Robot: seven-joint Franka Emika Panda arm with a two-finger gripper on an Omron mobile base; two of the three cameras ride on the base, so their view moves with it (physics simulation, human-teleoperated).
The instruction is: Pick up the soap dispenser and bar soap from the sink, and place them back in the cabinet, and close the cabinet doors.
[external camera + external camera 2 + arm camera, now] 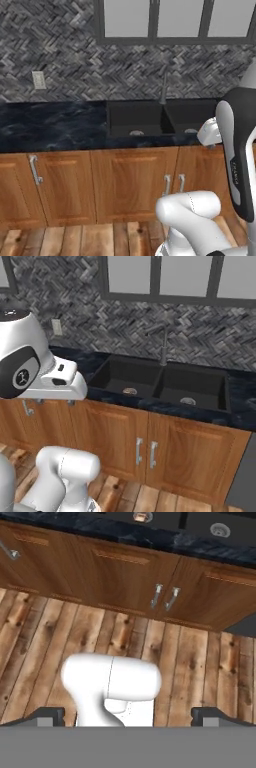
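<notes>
The jaws (128,714) stand spread and empty, aimed down at the floor in front of the sink (160,383). The approach is barely begun. Inside the sink only the bar soap can be made out, so next comes reaching over its basins.

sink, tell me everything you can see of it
The sink is a matte black double basin set into the dark marbled countertop, under the grey-framed window. A ridge divides the two basins, and each has a round silver drain at its floor. A slim dark faucet rises behind the divider, its spout reaching left in the right base view. Wooden base cabinets with silver handles sit below. A small pinkish soap block lies on the left basin's drain; no bottle can be made out in either basin.
</notes>
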